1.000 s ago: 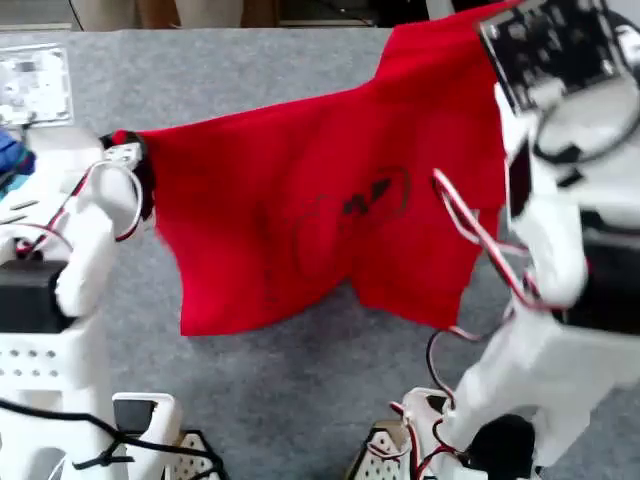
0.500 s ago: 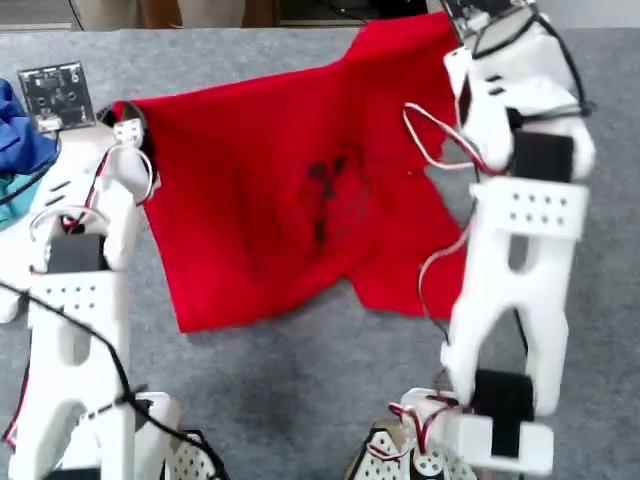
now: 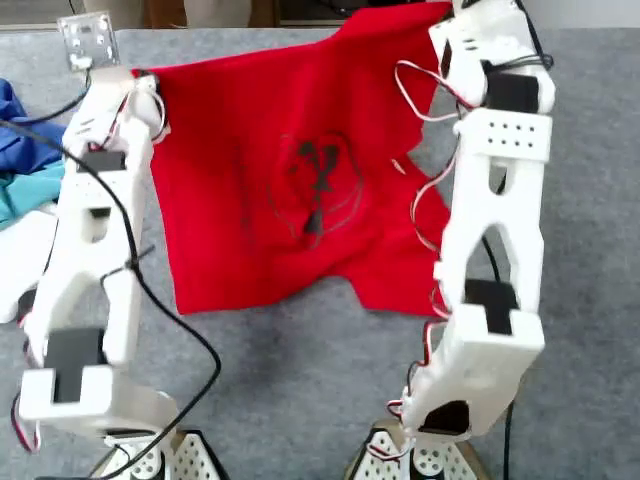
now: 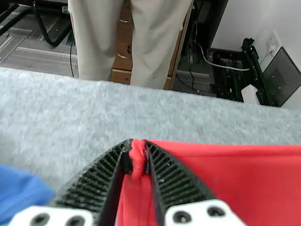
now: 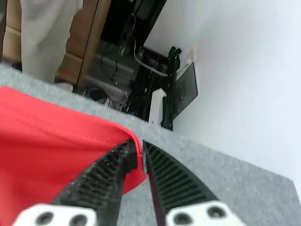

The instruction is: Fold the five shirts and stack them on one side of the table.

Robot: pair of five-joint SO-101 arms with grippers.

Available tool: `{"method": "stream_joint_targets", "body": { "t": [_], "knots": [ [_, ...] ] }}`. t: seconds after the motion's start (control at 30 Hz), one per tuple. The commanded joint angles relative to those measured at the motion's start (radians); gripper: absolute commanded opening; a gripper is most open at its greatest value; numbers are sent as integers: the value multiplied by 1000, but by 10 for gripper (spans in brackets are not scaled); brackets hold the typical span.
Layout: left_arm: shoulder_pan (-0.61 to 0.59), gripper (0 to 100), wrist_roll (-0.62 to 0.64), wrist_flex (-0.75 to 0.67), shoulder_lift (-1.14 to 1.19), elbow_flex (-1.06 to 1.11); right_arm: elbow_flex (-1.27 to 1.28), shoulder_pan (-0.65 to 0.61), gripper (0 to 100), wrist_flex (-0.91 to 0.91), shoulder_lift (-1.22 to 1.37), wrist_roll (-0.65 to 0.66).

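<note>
Red soft-fabric shirt (image 3: 250, 230), dark round chest graphic (image 3: 318, 190) unreadable, spread wrinkled across grey felt tabletop (image 3: 300, 400). Ribbed black left pincer (image 4: 136, 147) and right pincer (image 5: 139, 149) each clamp one far corner.

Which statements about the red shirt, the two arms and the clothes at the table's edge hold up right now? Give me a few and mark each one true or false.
1. The left gripper has its jaws shut on an edge of the red shirt. True.
2. The right gripper has its jaws open and clear of the shirt. False: they are shut on a corner of the shirt.
3. The red shirt is folded into a small square. False: it is spread open between the two arms, with its dark print showing.
4. Blue and teal clothes lie at the table's edge beside the left arm. True.
</note>
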Motion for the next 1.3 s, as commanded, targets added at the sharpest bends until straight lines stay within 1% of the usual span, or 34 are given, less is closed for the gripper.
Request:
{"method": "stream_joint_targets", "body": {
  "t": [0.0,0.23,0.3,0.4,0.47,0.53,0.57,0.6,0.63,0.7,0.8,0.97,1.0,1.07,1.2,1.27],
  "knots": [
    [-31,19,5,18,62,-198,-157,-8,6,-15,47,-8],
    [-31,19,3,212,202,-489,-315,-36,6,44,168,-8],
    [-28,19,3,269,237,-546,-343,-51,6,104,191,-6],
    [-14,19,2,324,282,-577,-372,-58,6,137,222,-8],
    [-12,19,2,315,315,-594,-389,-58,6,133,242,-8],
    [-6,19,0,227,366,-654,-412,-61,6,121,265,-6],
    [5,19,-12,207,401,-687,-424,-68,6,118,278,-5],
    [14,19,-44,227,430,-724,-438,-73,6,124,291,-3],
    [21,19,-81,278,456,-764,-447,-74,6,129,300,-5],
    [18,19,-115,411,483,-844,-470,-74,6,155,321,-8],
    [3,19,-109,546,518,-913,-489,-74,6,180,344,-8],
    [-26,19,-61,575,562,-979,-507,-81,7,259,346,-3],
    [-28,19,-60,605,564,-985,-509,-82,7,292,344,-3],
    [-25,19,-68,712,564,-997,-509,-82,7,354,344,-2],
    [2,19,-69,988,565,-1057,-509,-82,8,508,344,5],
    [12,19,-69,1082,565,-1080,-510,-81,7,569,344,25]
  ]
}}
